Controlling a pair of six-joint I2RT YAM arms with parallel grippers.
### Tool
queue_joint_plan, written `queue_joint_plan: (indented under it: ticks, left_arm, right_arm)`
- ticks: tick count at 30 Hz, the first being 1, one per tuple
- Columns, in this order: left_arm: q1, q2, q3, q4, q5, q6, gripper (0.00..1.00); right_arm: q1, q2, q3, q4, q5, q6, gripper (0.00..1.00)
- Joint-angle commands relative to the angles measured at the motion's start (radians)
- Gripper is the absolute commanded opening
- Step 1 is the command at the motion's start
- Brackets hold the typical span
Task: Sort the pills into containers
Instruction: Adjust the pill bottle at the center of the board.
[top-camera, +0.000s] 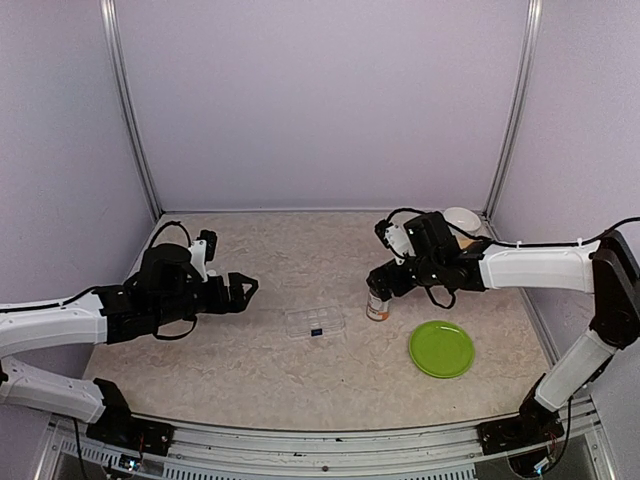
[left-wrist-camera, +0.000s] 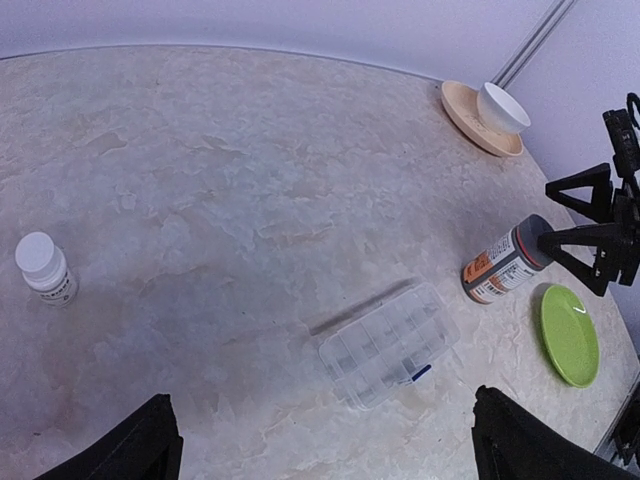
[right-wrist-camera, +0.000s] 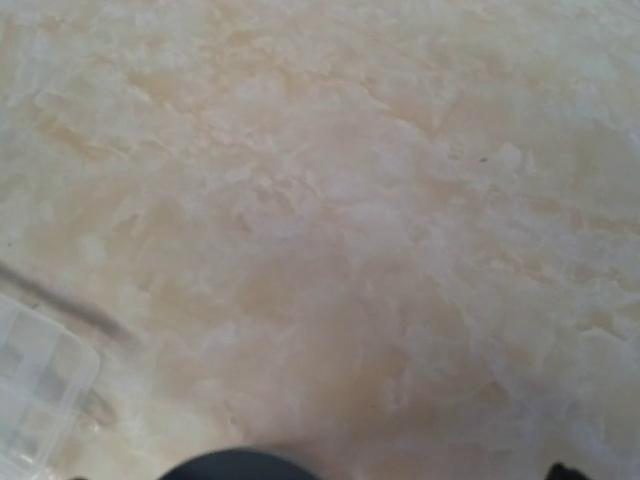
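Observation:
The clear pill box (top-camera: 315, 322) lies flat at mid-table, its compartments (left-wrist-camera: 390, 343) showing only a small blue piece (left-wrist-camera: 420, 373) at one edge. No loose pills show. An orange pill bottle (top-camera: 378, 305) with a dark cap (left-wrist-camera: 538, 238) stands right of the box. My right gripper (top-camera: 383, 284) is open, its fingers (left-wrist-camera: 578, 190) on either side of that cap. In the right wrist view only the cap's rim (right-wrist-camera: 235, 466) and a corner of the box (right-wrist-camera: 30, 395) show. My left gripper (top-camera: 243, 290) hovers open and holds nothing, left of the box.
A white pill bottle (left-wrist-camera: 42, 268) stands at the far left. The green plate (top-camera: 441, 348) lies right of the orange bottle. A white bowl (top-camera: 462, 219) sits on a tan saucer (left-wrist-camera: 468, 115) in the back right corner. Walls close in the table on three sides.

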Motion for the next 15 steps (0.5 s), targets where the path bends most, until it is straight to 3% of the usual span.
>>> queue_joint_plan:
  ticks: [1,15]
  left_arm:
    - [-0.008,0.012,0.009,0.024,0.007,0.003,0.99]
    - [-0.008,0.020,0.016,0.020,0.001,0.007,0.99]
  right_arm:
    - [0.009,0.022,0.016,-0.011,0.008,0.002,0.97]
    - [0.009,0.043,-0.001,0.004,0.001,0.019,0.87]
